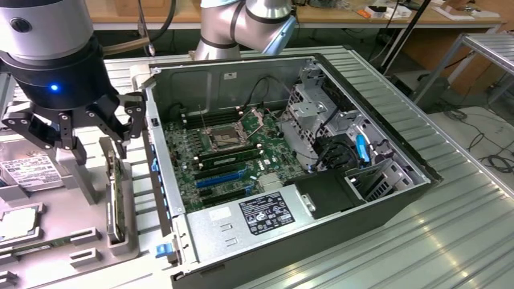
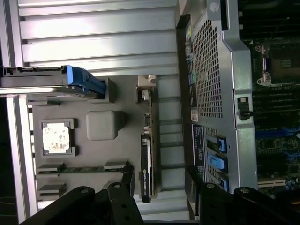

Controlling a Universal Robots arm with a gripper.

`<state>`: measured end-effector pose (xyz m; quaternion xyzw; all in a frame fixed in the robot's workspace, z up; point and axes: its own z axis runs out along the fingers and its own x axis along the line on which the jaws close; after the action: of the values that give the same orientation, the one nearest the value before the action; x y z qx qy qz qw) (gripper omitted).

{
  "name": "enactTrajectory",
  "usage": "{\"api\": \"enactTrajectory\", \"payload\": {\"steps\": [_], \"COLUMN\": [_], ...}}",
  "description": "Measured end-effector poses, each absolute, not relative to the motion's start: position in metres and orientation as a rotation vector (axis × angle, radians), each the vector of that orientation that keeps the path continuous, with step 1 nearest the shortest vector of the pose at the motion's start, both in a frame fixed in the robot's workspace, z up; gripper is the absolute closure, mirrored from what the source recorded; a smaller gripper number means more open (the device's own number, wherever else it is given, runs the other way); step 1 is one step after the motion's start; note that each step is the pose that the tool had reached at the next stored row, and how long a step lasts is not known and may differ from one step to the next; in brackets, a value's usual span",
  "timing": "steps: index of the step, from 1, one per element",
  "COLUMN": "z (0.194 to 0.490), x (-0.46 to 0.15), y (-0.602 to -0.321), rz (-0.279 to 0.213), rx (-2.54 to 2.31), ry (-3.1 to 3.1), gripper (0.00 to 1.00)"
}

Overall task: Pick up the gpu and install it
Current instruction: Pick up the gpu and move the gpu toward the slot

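The gpu (image 1: 115,195) is a thin dark card with a silvery bracket end, standing on its edge in a slot of the grey parts tray (image 1: 80,241). My gripper (image 1: 98,150) hangs above it with its dark fingers spread wide and nothing between them. In the wrist view the gpu (image 2: 147,140) runs lengthwise between the two fingers (image 2: 125,185), which stand apart on either side of its near end without touching it. The gripper (image 2: 159,187) is open.
An open computer case (image 1: 401,192) lies beside the tray, its motherboard (image 1: 233,144) with blue slots (image 1: 221,177) exposed. On the tray are a hard drive (image 1: 28,171) with a white label, a processor (image 2: 57,137) and a memory stick (image 2: 79,168). The case's rear wall (image 2: 211,70) runs close beside the gpu.
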<state>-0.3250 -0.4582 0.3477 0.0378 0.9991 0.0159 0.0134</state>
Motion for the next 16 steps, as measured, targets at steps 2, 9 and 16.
{"api": "enactTrajectory", "payload": {"steps": [2, 9, 16], "z": [0.3463, 0.3422, 0.3389], "x": [-0.325, -0.325, -0.325], "y": [-0.4582, -0.4583, -0.4584], "rz": [0.05, 0.05, 0.05], "rx": [0.118, 0.118, 0.118], "ry": [3.112, 3.112, 3.112], "gripper": [0.44, 0.44, 0.44]}}
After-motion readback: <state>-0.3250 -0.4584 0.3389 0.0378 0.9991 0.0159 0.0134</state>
